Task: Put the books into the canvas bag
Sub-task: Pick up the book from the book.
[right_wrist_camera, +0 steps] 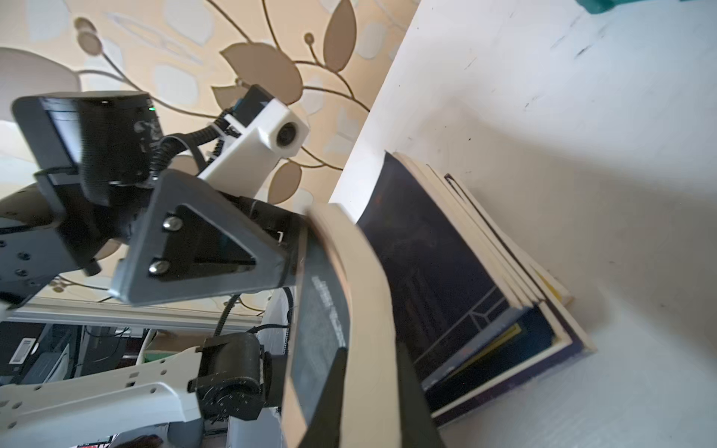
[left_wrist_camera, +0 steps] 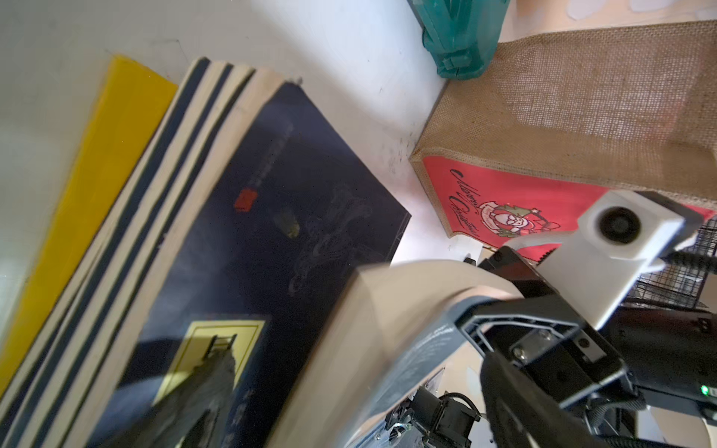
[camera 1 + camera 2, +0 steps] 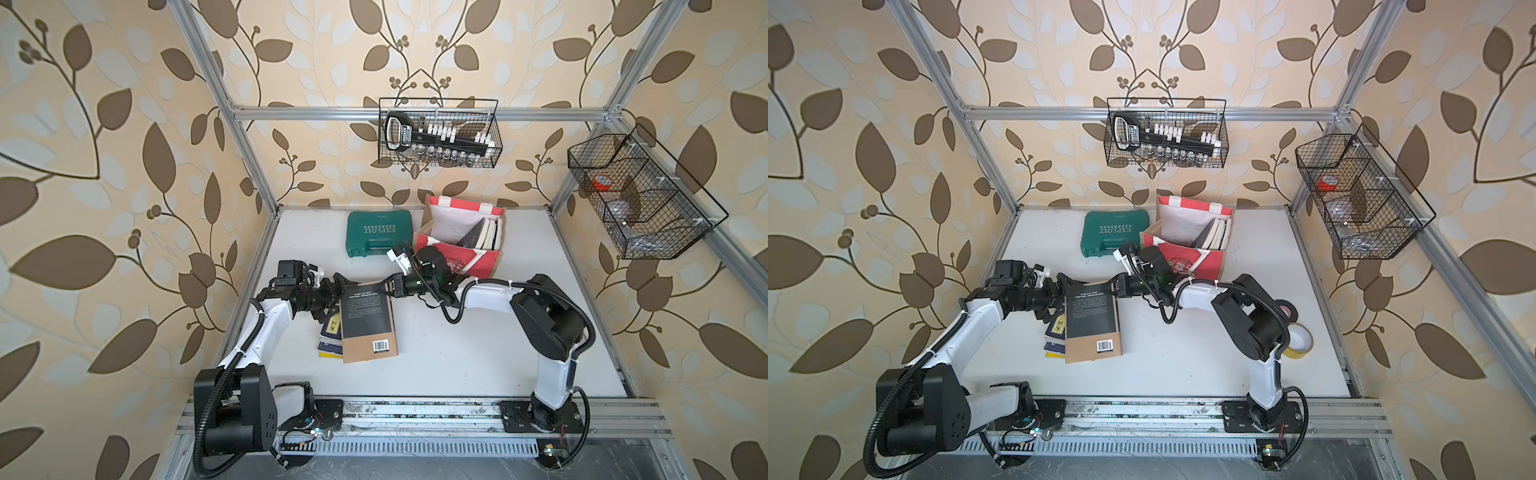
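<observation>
White desk (image 3: 478, 357) spreads between leaf-papered walls, with both arm bases bolted to a rail along its near edge. Left of centre lies a stack of books (image 3: 329, 338), navy covers over a yellow one, and on it sits the top book (image 3: 368, 322), dark with a tan band and barcode at its near end. Its far end is raised clear of the navy cover below, and the right tool (image 3: 388, 286) is clenched on that far edge, a finger on either face. The left tool (image 3: 330, 297) is released, jaws spread at the book's far left corner; whether it touches I cannot tell. Farther back a green tool case (image 3: 380, 232) lies flat, and just beside it the canvas bag (image 3: 478, 259) stands upright, holding several paperbacks (image 3: 492, 232) on edge. Two black wire baskets (image 3: 440, 133) hang on the walls beyond.
</observation>
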Robot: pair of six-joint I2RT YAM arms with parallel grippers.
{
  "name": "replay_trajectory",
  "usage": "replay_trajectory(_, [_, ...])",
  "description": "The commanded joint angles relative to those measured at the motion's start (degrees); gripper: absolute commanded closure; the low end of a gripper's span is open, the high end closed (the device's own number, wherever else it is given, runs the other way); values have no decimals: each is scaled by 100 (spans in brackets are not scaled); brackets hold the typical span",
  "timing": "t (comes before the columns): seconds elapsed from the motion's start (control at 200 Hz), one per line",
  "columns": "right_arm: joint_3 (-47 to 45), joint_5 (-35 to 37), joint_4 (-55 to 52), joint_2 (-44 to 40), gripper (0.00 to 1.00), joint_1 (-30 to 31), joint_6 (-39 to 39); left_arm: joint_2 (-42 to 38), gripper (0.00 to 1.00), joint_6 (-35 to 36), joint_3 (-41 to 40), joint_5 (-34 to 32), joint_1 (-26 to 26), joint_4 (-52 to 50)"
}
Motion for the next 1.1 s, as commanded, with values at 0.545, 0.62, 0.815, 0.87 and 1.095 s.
replay_trajectory(0.545, [-439, 1370, -619, -2778, 100, 0, -124, -1092, 1, 116, 540, 1398, -658, 537])
replay_trajectory(0.62, [-409, 1363, -619, -2961, 100, 0, -89, -1095, 1, 156, 587, 1389, -819, 556])
replay_trajectory(0.815, [-494, 1233, -341, -3410, 100, -222, 226, -1269, 1, 144, 662, 1430, -1459, 813])
replay_trajectory(0.87, [-512, 1129, -232, -3490, 100, -273, 352, -1327, 1, 156, 675, 1366, -1625, 861])
replay_trajectory(1.095, [-595, 632, 573, -3783, 100, -455, 949, -1311, 1, 128, 700, 1307, -1995, 1013])
